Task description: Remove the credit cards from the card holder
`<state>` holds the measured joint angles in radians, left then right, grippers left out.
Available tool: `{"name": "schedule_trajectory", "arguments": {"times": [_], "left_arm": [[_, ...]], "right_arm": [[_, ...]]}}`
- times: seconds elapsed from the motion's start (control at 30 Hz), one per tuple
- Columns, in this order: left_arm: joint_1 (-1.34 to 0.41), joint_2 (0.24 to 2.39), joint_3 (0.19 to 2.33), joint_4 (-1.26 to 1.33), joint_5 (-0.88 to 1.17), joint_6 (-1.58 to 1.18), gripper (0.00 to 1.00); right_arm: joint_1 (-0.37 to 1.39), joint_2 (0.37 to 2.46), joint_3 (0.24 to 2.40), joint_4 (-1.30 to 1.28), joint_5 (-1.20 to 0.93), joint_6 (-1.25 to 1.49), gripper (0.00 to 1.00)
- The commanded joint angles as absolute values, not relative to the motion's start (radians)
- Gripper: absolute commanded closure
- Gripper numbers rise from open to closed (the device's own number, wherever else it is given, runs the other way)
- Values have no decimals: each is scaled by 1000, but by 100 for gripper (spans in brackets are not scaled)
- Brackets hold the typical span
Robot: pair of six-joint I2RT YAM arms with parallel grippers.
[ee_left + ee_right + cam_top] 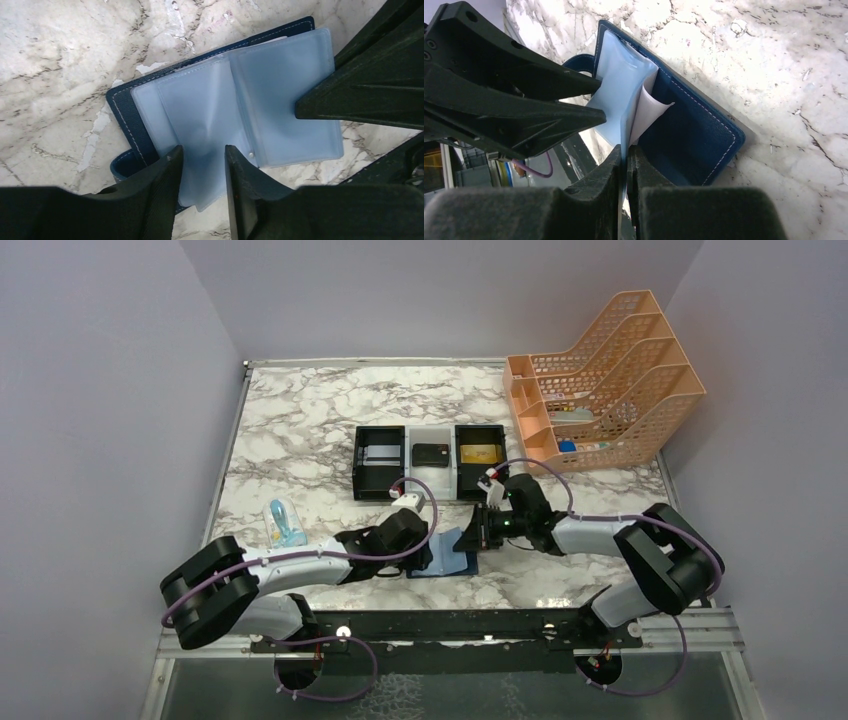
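1. The card holder [445, 558] is lying open on the marble desk [300, 430] close to the near edge. It is sitting between the two arms, with its navy cover down and its clear pockets facing up.
2. The right pincer [625, 151] is pointing in from the right and is clenching the card holder by the free edge of one pale pocket leaf [621, 95]. That leaf is standing up off the cover.
3. The left pincer [204, 152] is pointing in from the left, released, with its jaws apart over the holder's left half. I cannot tell whether the tips are pressing down.
4. Three credit cards are sitting far off in the box trays [430, 480]: a silver-grey card [378, 457], a black card [432, 453] and a gold card [480, 453].
5. The pockets facing the left wrist camera are looking empty. A white slip [649, 107] is curling behind the held leaf, so I cannot tell whether a card remains.
6. The holder's long axis is running left to right between the pincers, with the spine near to far. The right arm is the one holding the leaf, so any turning or shaking probably falls to it while the left steadies the cover.
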<state>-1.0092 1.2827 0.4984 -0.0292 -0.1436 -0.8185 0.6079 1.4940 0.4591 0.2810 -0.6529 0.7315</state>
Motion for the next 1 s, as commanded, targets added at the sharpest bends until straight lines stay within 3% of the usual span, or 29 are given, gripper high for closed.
{"name": "schedule_trajectory", "arguments": {"times": [0.0,0.23,0.63,0.97], "left_arm": [[-1020,1263,474,-81,-148,-833,57],[-1022,1200,493,-174,-206,-833,43],[-1035,1255,536,-149,-209,-830,46],[-1058,1207,563,-182,-273,-844,37]], "right_arm": [[613,1470,474,238,-602,704,92],[613,1417,474,115,-476,647,92],[613,1435,423,176,-522,666,92],[614,1461,431,184,-531,658,92]]}}
